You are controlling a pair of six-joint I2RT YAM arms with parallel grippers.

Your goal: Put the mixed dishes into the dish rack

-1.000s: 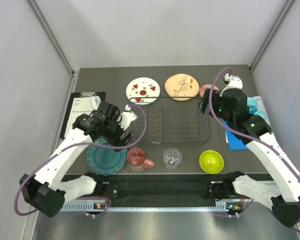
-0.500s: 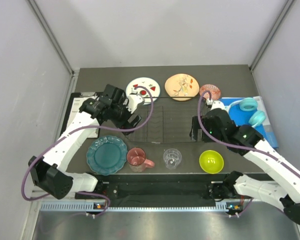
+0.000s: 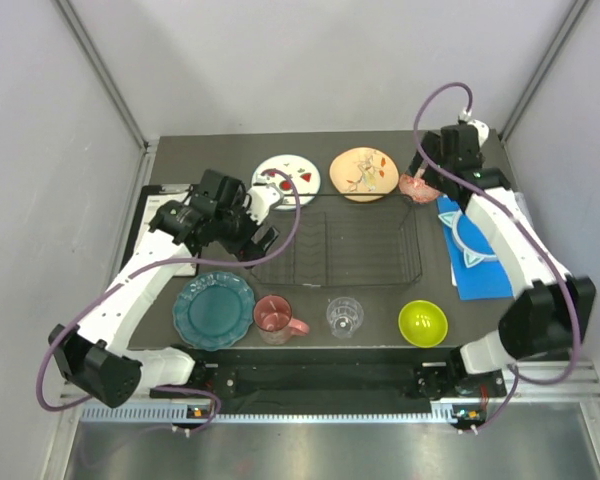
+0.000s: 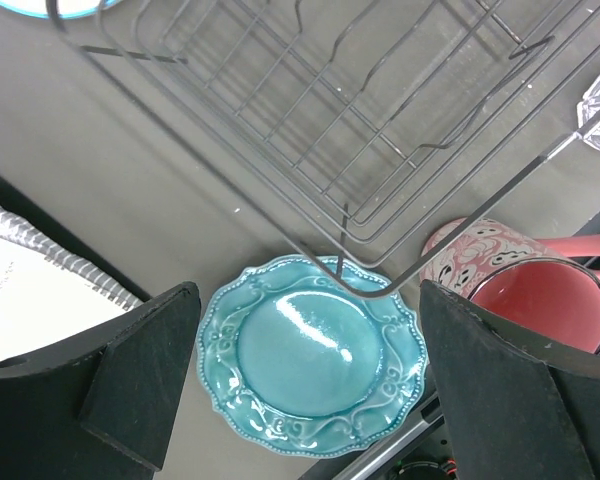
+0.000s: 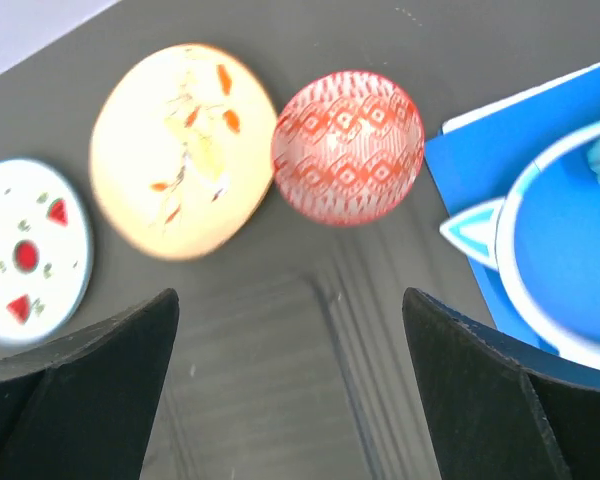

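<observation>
The dark wire dish rack (image 3: 345,245) stands mid-table with nothing in it. Behind it lie the white plate with red spots (image 3: 286,180) and the peach floral plate (image 3: 363,173). A red-patterned small bowl (image 5: 348,148) sits at the back right, and my right gripper (image 3: 423,180) hovers open over it. In front of the rack are the teal scalloped plate (image 3: 214,310), pink mug (image 3: 276,316), clear glass (image 3: 345,316) and lime-green bowl (image 3: 423,323). My left gripper (image 3: 257,240) is open above the rack's left front corner (image 4: 380,280), with the teal plate (image 4: 315,365) below it.
A clipboard with white paper (image 3: 165,225) lies at the left edge. A blue sheet (image 3: 480,270) with turquoise headphones (image 3: 470,235) lies at the right, under the right arm. Grey walls close in the table on three sides.
The right arm swung from over the rack's right side to the back right, above the small bowl. The left gripper rose from the teal plate to the rack's left front corner.
</observation>
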